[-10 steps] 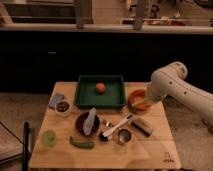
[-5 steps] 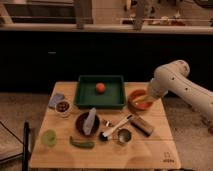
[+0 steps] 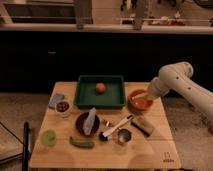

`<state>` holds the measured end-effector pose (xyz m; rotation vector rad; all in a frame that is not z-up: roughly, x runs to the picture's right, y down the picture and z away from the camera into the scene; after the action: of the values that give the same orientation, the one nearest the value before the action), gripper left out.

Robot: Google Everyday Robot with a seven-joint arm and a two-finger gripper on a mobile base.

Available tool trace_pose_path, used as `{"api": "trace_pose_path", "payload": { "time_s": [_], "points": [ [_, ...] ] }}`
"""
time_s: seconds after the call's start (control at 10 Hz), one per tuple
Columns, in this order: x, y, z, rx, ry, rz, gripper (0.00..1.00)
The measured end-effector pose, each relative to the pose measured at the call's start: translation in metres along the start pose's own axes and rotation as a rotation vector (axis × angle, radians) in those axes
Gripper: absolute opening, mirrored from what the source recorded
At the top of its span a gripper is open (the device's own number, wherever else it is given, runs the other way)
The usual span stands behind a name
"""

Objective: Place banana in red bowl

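One second had brought little change beyond the arm easing slightly back over the red bowl (image 3: pixel 140 101), at three o'clock of the green tray (image 3: pixel 100 91). That suggested the placing was nearly done. The gripper (image 3: pixel 148 94) hovered at the bowl's two o'clock rim, and the banana (image 3: pixel 142 96) lay just beneath it, over the bowl; the grip's state could not be judged.

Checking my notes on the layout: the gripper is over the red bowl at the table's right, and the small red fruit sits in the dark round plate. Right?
Not quite. The camera view shows the small red fruit in the green tray, not the dark plate. The gripper is indeed over the red bowl, with the banana there.
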<state>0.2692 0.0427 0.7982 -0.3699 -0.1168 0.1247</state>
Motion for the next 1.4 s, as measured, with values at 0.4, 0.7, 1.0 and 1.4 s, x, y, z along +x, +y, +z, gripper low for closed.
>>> {"api": "trace_pose_path", "payload": {
  "time_s": [0.4,0.7,1.0,1.4],
  "points": [
    [-0.001,-0.016,0.029,-0.008,-0.045,0.051,0.03],
    [0.006,-0.021,0.042,-0.023,-0.078,0.104,0.29],
    [0.01,-0.022,0.049,-0.029,-0.114,0.135,0.58],
    [0.019,-0.016,0.056,-0.041,-0.145,0.167,0.8]
  ]
}}
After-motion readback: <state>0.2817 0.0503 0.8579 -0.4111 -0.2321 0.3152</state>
